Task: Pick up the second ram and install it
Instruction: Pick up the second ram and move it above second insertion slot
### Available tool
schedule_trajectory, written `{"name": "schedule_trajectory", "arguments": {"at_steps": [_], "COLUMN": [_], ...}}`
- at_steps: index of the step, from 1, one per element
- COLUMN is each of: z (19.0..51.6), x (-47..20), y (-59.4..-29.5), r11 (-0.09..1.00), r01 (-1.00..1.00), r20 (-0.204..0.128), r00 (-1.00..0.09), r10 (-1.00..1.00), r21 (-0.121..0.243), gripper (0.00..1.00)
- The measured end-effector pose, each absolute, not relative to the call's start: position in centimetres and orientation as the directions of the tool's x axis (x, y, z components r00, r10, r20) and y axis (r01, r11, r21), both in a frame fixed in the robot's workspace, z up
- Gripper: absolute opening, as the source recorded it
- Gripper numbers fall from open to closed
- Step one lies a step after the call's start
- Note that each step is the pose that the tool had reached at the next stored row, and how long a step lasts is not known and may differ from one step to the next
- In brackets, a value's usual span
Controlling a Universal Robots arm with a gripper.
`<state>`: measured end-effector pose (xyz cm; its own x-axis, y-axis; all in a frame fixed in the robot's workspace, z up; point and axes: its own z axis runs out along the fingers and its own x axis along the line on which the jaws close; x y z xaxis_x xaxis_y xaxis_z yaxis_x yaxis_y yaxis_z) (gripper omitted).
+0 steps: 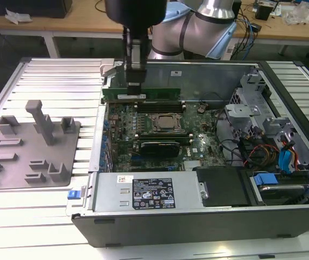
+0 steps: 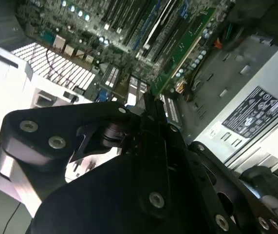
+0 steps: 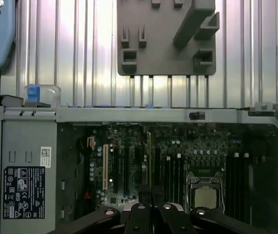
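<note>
The second ram is a long green stick held level high over the motherboard, on the near side of the processor socket. My gripper comes straight down from above and is shut on the stick near its middle. The first wrist view has the stick edge-on as a thin line running out from between my fingertips, over the black memory slots beside the socket. My gripper's dark links hang above the board in the second wrist view.
The open computer case lies on a ribbed metal table. Its power supply lines the near wall, and drive bays with cables fill the exterior view's right. A grey fixture plate with empty holders lies outside the case.
</note>
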<state>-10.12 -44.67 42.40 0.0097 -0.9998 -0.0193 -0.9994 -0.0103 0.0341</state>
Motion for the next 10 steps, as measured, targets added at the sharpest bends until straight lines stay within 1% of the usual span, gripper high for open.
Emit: {"name": "schedule_trajectory", "arguments": {"at_steps": [4,8,10], "z": [42.4,42.4,42.2], "x": [-8.0,-7.7,-7.8], "y": [-44.7,-44.6,-43.7], "r11": [-0.010,-0.010,-0.010], "r01": [-0.999,-0.999,-0.999], "r20": [-0.019,-0.019,-0.019], "r00": [0.009,0.010,0.009], "r10": [-1.000,-1.000,-1.000], "r21": [0.034,0.034,0.034], "gripper": [0.09,0.09,0.09]}}
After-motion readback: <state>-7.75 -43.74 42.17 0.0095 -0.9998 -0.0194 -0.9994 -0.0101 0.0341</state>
